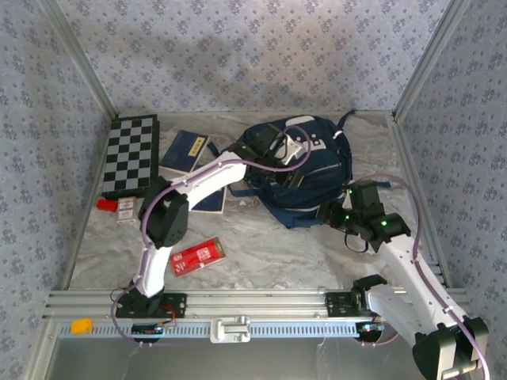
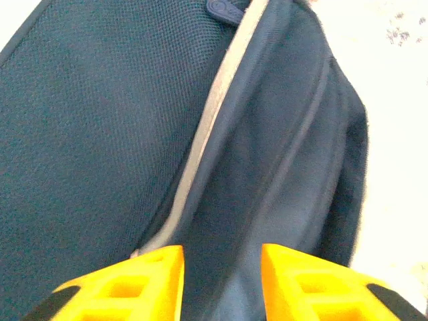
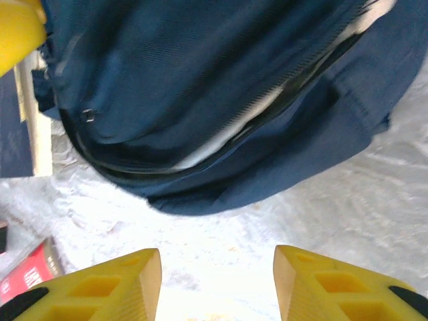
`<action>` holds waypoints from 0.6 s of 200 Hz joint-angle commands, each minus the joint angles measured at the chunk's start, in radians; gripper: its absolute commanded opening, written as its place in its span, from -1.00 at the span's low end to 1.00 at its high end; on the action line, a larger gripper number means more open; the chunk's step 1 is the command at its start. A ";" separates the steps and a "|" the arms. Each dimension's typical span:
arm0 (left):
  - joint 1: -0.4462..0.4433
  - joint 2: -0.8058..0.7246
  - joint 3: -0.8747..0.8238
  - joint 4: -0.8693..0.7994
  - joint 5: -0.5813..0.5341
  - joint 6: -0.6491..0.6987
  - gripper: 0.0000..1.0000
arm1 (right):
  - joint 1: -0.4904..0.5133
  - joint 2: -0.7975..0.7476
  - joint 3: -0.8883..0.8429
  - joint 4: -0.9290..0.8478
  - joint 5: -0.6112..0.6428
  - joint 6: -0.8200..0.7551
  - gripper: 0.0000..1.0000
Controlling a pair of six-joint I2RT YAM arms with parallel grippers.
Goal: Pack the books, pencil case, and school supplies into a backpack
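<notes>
Backpack lies on the counter, far centre-right, with grey-white trim. My left end effector is right over its navy fabric, jaws apart with nothing gripped. My right end effector hovers over bare counter just near of the backpack's edge, jaws wide apart, empty. Pencil case lies flat near-left, close to my left arm's base. Navy books are left of the backpack, one beside the chequered board, one partly under my left arm. Tiny red block sits near the board.
</notes>
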 commanded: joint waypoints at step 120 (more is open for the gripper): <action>0.364 -0.489 -0.644 0.062 -0.253 -0.292 0.19 | 0.435 0.426 0.114 0.379 0.070 0.163 0.05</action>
